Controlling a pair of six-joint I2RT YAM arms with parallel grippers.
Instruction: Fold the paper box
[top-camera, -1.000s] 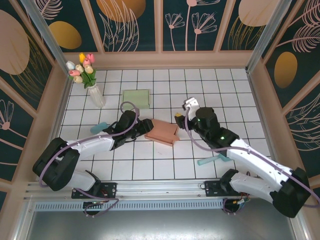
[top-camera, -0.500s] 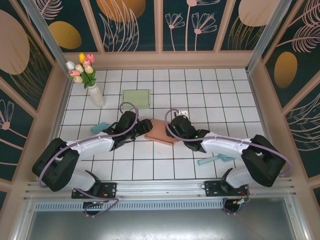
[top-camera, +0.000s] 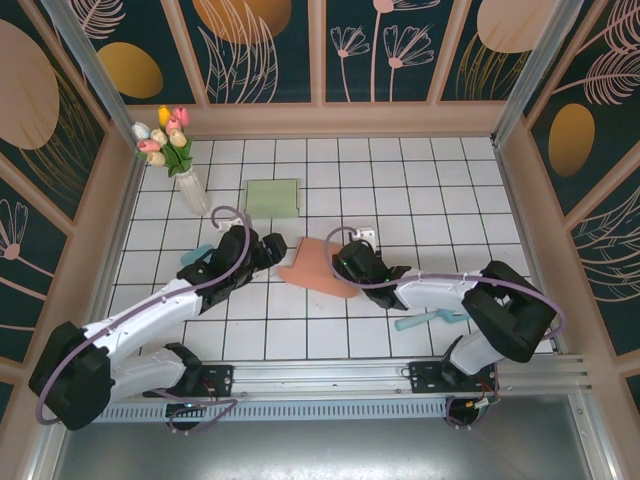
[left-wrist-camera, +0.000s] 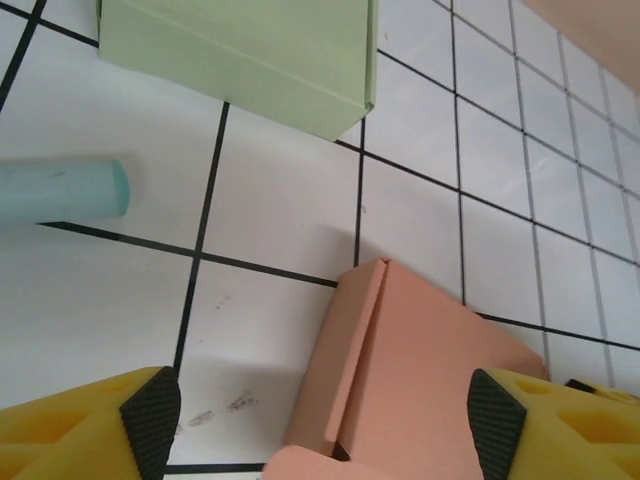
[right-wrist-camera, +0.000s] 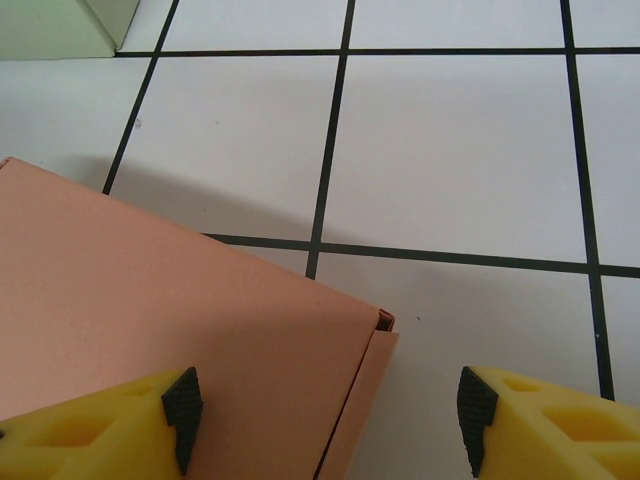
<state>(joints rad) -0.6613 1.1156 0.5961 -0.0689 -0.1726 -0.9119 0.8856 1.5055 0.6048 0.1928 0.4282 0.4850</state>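
Paper box (top-camera: 318, 266): salmon-pink, raised, with standing side walls; a flap seam is seen along one edge.
Place: laid mid-tabletop (top-camera: 450, 190), near the green box (top-camera: 272, 196).
Left fingers (left-wrist-camera: 80, 430): spread wide, nothing grasped.
Right fingers (right-wrist-camera: 90, 430): spread over the box's corner, nothing grasped.

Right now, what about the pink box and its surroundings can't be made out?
- Pink box, top view: its right end lies under the right gripper, hiding the fold there.
- Left wrist view: the bottom edge cuts off the box's near part.
- Right wrist view: whether the finger over the box touches it is unclear.
- Teal stick, left wrist view: cut off by the left edge.
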